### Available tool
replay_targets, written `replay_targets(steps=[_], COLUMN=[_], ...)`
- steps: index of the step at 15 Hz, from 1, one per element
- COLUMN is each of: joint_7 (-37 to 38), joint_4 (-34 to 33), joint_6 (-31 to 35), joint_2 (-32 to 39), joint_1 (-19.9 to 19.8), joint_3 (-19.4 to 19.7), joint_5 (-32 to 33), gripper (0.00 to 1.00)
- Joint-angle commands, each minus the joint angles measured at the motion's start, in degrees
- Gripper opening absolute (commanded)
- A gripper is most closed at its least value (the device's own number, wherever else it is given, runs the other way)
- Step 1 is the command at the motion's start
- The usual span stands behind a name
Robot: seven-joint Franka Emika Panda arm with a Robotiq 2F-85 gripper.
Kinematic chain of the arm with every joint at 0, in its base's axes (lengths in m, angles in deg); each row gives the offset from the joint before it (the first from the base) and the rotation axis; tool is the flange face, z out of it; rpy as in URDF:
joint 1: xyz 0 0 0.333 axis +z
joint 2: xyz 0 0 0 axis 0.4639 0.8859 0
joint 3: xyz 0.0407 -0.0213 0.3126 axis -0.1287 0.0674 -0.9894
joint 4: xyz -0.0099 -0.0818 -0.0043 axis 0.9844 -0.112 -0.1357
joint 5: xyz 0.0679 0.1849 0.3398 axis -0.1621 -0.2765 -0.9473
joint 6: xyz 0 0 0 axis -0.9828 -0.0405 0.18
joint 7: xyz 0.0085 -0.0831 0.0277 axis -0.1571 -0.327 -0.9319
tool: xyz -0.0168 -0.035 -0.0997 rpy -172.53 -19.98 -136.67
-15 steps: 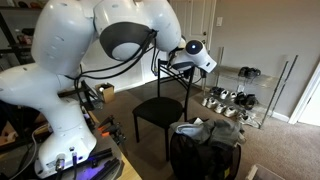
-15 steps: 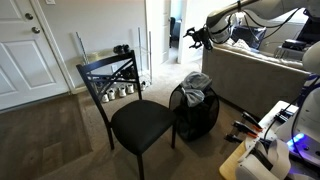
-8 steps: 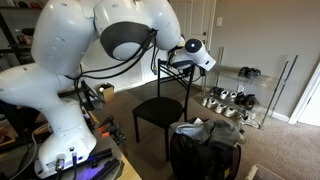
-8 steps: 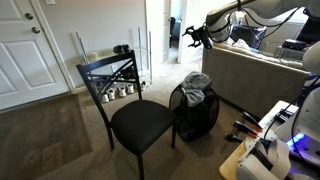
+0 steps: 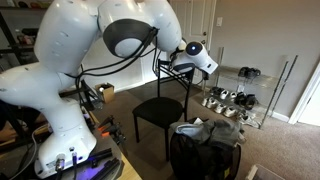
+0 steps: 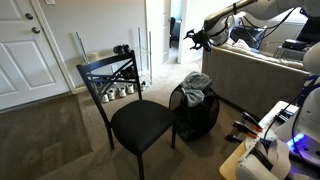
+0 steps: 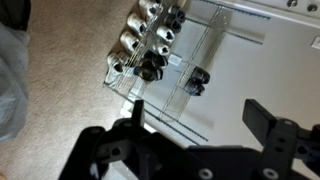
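Observation:
My gripper (image 5: 206, 69) (image 6: 192, 38) hangs high in the air, open and holding nothing. It is above and to the right of the black chair (image 5: 157, 110) (image 6: 140, 122). In the wrist view the two black fingers (image 7: 137, 112) stand wide apart, and the gripper (image 7: 200, 115) looks down on a wire shoe rack (image 7: 190, 45) with several shoes (image 7: 150, 45) beside a white wall. A black hamper (image 5: 205, 155) (image 6: 197, 110) topped with grey clothes (image 5: 200, 128) (image 6: 197, 81) stands on the carpet next to the chair.
The shoe rack (image 5: 235, 100) stands against the wall. A white door (image 6: 20, 50) and a doorway are behind the chair. A grey sofa (image 6: 255, 75) lies past the hamper. A cluttered desk edge (image 6: 265, 140) sits near the robot base.

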Motion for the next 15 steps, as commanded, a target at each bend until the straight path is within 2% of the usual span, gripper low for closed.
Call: replay_targets(steps=[1,5,7,9,11,15], joint_7=[5.3,2.1,2.4,7.8,17.0,34.9], joint_4=[-4.3,-6.1,-6.3,-8.4,-11.9,-17.2], joint_6=[5.0,7.0,2.2,-6.3,-13.8,-24.4], joint_2=[-5.8,-8.5,-9.4,-8.7,-7.1,-4.0], joint_1=[13.2,28.5,36.1,43.4,50.4,60.1], joint_3=[15.0,32.7,42.1,51.3,60.5,74.0], joint_5=[-5.6,-21.5,-29.8,-31.9,-31.3,-29.8], gripper=[1.0,1.0,1.0,1.0,1.0,1.0])
